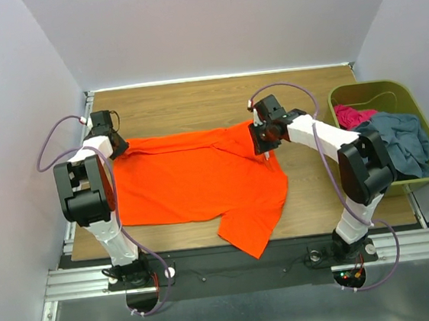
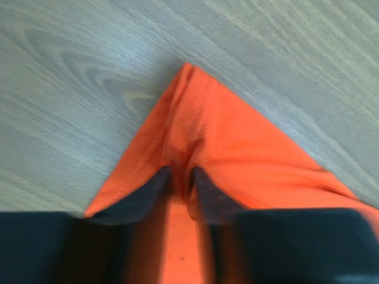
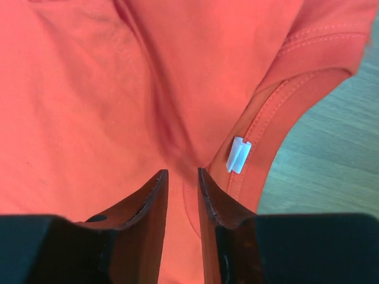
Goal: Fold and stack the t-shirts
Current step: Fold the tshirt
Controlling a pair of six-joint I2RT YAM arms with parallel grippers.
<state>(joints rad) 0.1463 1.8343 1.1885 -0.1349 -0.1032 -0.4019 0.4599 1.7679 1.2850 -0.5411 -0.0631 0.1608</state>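
The bright orange t-shirt [image 1: 193, 178] lies spread across the wooden table, one sleeve hanging toward the near edge. My left gripper [image 1: 119, 147] is at the shirt's far left corner, shut on a pinched fold of the orange cloth [image 2: 219, 136]; in the left wrist view the gripper [image 2: 180, 177] holds the pointed corner. My right gripper [image 1: 263, 149] is at the collar end, slightly open over orange cloth [image 3: 89, 89] right beside the white neck label [image 3: 238, 155]; the right wrist view shows the gripper [image 3: 182, 174] with cloth unpinched beneath its jaws. The magenta-pink shirt [image 1: 354, 115] and the blue-grey shirt [image 1: 404, 140] lie crumpled in the tub.
The olive-green tub [image 1: 360, 88] stands off the table's right edge. Bare wooden table [image 1: 193, 101] lies behind the orange shirt, up to the white back wall. White walls close in the left and right sides.
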